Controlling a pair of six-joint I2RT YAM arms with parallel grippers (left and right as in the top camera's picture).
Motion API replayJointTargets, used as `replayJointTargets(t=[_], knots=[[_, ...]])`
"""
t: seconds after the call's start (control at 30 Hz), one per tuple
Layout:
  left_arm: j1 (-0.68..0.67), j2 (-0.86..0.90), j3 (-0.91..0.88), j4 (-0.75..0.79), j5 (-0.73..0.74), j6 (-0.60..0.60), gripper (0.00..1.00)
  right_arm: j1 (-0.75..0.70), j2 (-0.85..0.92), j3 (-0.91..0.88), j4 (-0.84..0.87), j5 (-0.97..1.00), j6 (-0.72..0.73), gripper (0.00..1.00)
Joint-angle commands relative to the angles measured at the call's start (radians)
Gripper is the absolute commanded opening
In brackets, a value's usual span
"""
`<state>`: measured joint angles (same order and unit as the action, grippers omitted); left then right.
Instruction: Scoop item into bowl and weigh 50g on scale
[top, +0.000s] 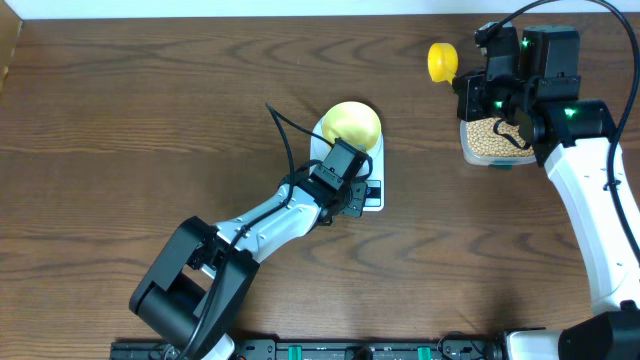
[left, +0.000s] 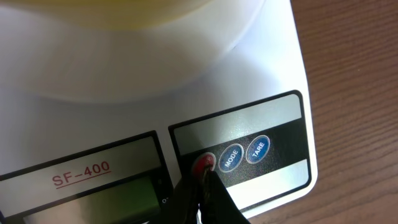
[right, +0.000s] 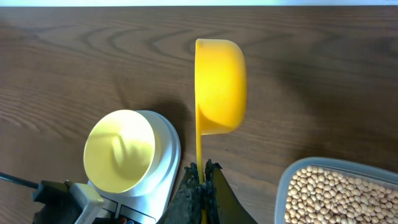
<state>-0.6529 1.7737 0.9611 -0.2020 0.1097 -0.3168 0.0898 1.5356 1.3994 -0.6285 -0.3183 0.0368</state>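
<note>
Beans (right: 336, 193) right of the scale (right: 168, 149) seemed loose: my right end effector (right: 202, 173) pinched the scoop (right: 221, 87), left end effector (left: 202, 179) pressed together.

Bright, even light falls on the table (top: 150, 100) from above, and the wood grain is crisp, the shadows short and soft. The right wrist view is sharp too, with a soft dark shadow on the wood beside the scoop (right: 221, 81). Over to the left wrist view: the scale (left: 124, 81) glows white, nearly washed out, the bowl (left: 155, 7) above it is a blur, and the left gripper (left: 202, 180) is dark and out of focus.
</note>
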Motion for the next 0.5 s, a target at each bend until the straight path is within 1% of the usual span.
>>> replayJointTargets(t=[0.0,0.17,0.3,0.47], knots=[[0.002,0.027,-0.009,-0.021,0.014,0.002,0.07,-0.004,-0.006,0.004,0.000,0.002,-0.015,0.01],[0.002,0.026,-0.009,-0.021,0.081,0.001,0.07,-0.004,-0.006,0.004,0.000,0.002,-0.015,0.01],[0.002,0.010,-0.009,-0.021,0.085,0.002,0.07,-0.004,-0.006,0.004,0.000,0.002,-0.015,0.01],[0.002,-0.056,-0.009,-0.029,0.086,0.001,0.07,-0.004,-0.006,0.004,0.000,0.002,-0.015,0.01]])
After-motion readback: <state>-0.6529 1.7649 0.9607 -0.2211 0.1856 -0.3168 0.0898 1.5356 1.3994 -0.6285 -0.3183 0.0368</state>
